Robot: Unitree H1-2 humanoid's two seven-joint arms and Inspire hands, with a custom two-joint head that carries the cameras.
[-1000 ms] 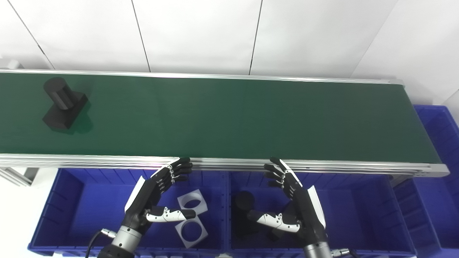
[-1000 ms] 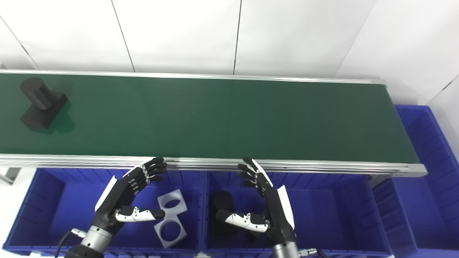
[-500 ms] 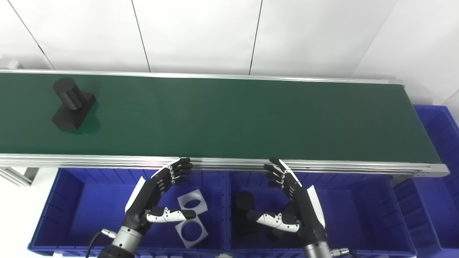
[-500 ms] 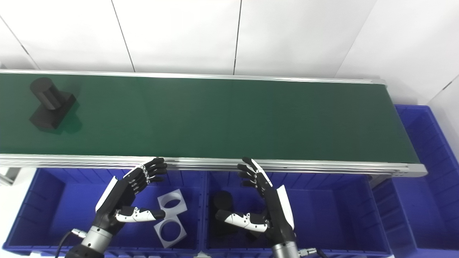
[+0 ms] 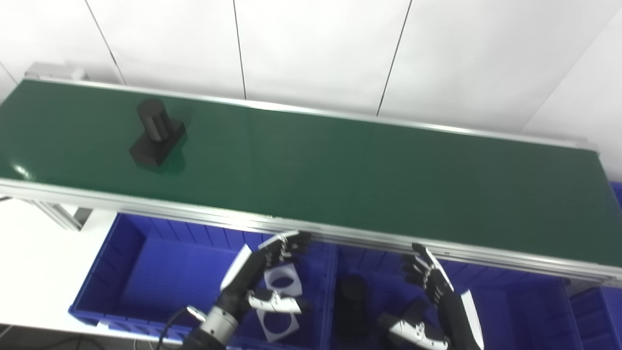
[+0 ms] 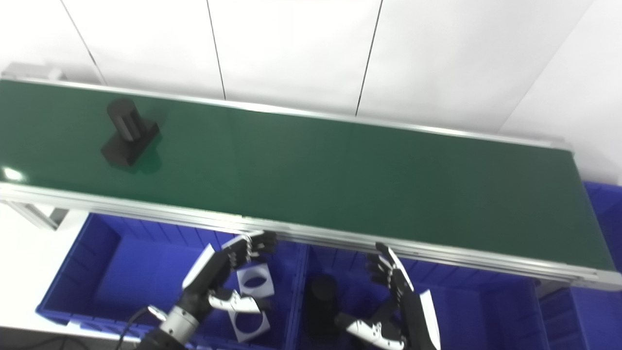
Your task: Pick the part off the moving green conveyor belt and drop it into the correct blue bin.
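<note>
Waiting step: black peg-on-block part (image 5: 156,133) rides green belt (image 5: 340,170) far left. Left hand (image 5: 257,279) and right hand (image 5: 437,306) hover spread, empty, over blue bins (image 5: 126,272). Next: intercept, likely with left hand.

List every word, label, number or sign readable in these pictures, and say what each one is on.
None: no readable text anywhere.
Green conveyor belt: blank.
Black part with a cylinder on a square base: unmarked.
Blue plastic bins: no labels.
White square plates with round holes: plain.
White wall panels: bare.
</note>
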